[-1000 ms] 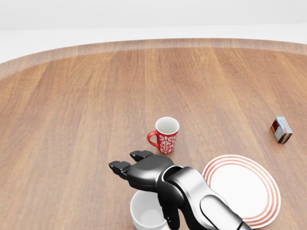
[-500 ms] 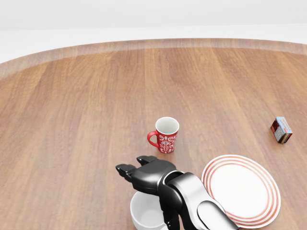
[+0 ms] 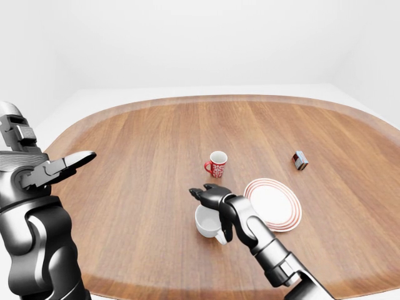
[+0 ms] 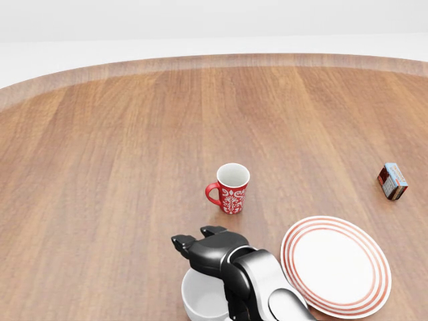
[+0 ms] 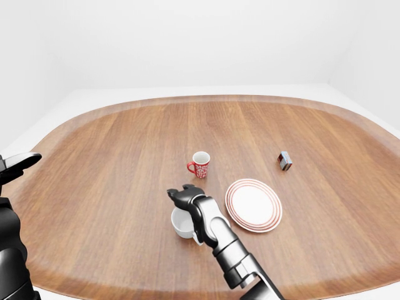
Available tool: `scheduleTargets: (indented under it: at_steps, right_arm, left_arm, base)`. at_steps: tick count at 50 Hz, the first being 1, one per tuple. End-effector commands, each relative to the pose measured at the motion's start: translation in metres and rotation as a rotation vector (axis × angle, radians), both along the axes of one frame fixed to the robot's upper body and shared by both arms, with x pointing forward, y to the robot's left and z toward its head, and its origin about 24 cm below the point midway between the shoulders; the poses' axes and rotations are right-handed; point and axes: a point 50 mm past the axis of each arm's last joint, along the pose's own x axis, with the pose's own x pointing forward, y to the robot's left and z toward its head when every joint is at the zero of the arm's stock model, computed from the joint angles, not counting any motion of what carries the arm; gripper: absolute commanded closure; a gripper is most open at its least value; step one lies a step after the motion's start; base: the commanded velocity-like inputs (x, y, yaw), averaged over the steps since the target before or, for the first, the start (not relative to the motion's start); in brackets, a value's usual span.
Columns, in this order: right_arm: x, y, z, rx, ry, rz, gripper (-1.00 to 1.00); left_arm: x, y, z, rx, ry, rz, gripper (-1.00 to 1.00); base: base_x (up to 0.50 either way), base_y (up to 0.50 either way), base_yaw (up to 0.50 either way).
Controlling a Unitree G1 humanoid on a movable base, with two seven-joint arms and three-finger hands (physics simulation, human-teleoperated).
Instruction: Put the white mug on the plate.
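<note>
Head view: the white mug (image 4: 204, 297) stands upright at the bottom edge, mouth up, with the right hand (image 4: 214, 257) directly over its rim on the 3 o'clock side, fingers (image 4: 182, 241) spread and reaching toward 10 o'clock, one digit hanging down beside the wall; not closed round it. The plate (image 4: 336, 264) lies just beside the mug at 3 o'clock, flat and bare. The carry therefore appears to run short and sideways, toward 3 o'clock. The red patterned mug (image 4: 229, 188) stands farther off at 12 o'clock, the small box (image 4: 392, 181) well apart at 2 o'clock. The left hand (image 3: 53, 169), seen in the left-eye view, hangs spread off the wooden surface (image 4: 120, 167), far from everything
</note>
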Motion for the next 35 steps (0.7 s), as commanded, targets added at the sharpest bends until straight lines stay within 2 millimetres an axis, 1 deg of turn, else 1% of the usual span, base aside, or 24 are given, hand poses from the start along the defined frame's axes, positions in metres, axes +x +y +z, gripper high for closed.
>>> scheduleTargets:
  at_steps: [1,14,27,35]
  right_arm:
    - [0.001,-0.002,-0.01,-0.014,0.031,-0.066,-1.0]
    - [0.005,-0.005,-0.014,-0.015,0.049,-0.129,-1.0]
    - [0.005,-0.005,-0.019,-0.03,0.07,-0.149,-1.0]
    - [0.009,-0.003,-0.021,-0.035,0.095,-0.151,-1.0]
  left_arm:
    - [0.0,0.001,0.0,-0.003,0.001,-0.001,-1.0]
    - [0.001,0.0,-0.001,-0.002,0.006,-0.002,-1.0]
    - [0.001,0.0,-0.001,-0.004,0.004,-0.002,-1.0]
    - [0.001,0.0,-0.001,-0.004,0.005,-0.003,-1.0]
  base:
    - [0.0,0.0,0.0]
    - [0.0,0.0,0.0]
    - [0.0,0.0,0.0]
    - [0.0,0.0,0.0]
